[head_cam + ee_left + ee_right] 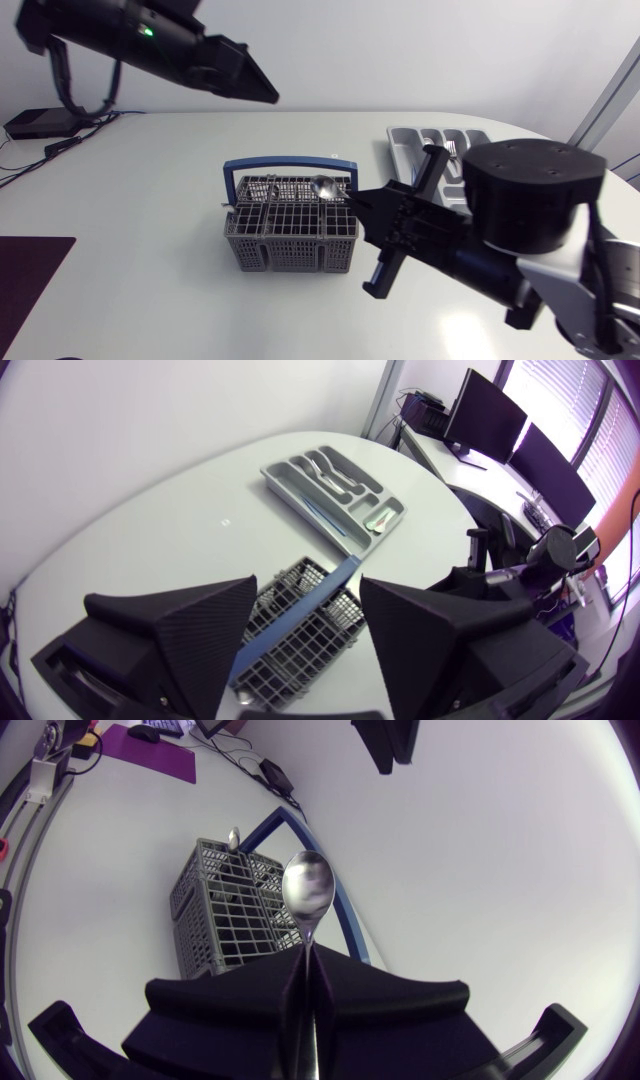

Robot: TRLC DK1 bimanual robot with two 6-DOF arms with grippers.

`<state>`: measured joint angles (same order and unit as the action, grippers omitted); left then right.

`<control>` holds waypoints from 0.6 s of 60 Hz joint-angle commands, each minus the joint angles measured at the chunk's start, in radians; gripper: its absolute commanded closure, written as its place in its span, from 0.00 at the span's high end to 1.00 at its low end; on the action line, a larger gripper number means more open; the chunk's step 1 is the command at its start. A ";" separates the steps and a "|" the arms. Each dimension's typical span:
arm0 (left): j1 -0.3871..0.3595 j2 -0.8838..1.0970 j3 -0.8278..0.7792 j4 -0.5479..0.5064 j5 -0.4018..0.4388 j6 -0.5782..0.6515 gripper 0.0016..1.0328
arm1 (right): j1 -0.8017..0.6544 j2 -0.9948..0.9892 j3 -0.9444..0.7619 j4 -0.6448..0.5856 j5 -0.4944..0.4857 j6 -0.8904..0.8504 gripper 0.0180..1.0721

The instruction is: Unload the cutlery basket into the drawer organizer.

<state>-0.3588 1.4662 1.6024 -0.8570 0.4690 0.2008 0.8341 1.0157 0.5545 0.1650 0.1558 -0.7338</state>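
The right jaws are pinching a spoon (307, 890) by its handle, holding its bowl over a corner of the basket (290, 250), which is sitting mid-surface (150, 220). The organizer (405, 150) is lying beyond, near the far edge. The left jaws are hanging wide apart, raised high above the basket.

Your left arm (130, 35) comes in high at the far left corner, slanting down toward the middle of the table. Its gripper (310, 590) hangs in the air with the two fingers (190, 625) spread wide and nothing between them. Your right arm (530, 200) reaches in from the near right, its wrist turned inward. The right gripper (305, 965) is pinched tight on the handle of a spoon (307, 890), bowl pointing ahead.
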 commanded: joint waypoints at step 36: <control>0.155 -0.412 -0.820 0.481 -0.090 1.157 0.85 | -0.748 -0.289 0.008 -0.599 -0.665 -0.216 0.06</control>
<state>-0.2188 1.0721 0.8272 -0.4229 0.3836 1.2152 0.1509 0.7238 0.5480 -0.3950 -0.4717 -0.8677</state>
